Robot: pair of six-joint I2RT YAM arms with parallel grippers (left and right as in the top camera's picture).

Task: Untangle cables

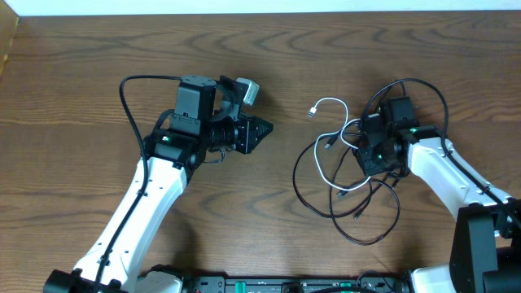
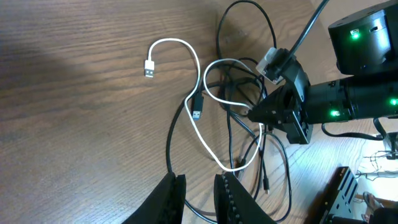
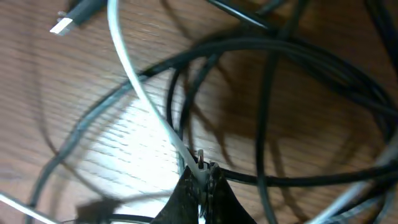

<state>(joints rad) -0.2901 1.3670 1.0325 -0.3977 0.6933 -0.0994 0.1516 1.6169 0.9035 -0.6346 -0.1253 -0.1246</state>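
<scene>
Well above the brown table point(image 1: 98, 49), with its wavy wood grain, we see the left gripper point(image 1: 262, 130). Its fingers are only a little apart and have nothing between them. To the right, the thin black cables point(image 3: 266, 112) lie in loose round loops (crossing each other). The closed right gripper point(image 3: 202, 171) pinches the smooth white cable point(image 3: 140, 87).

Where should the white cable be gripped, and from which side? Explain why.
Grip the white cable on its free arc just behind the plug, coming straight down from above: that stretch lies alone on the bare table, clear of the black cables.
</scene>
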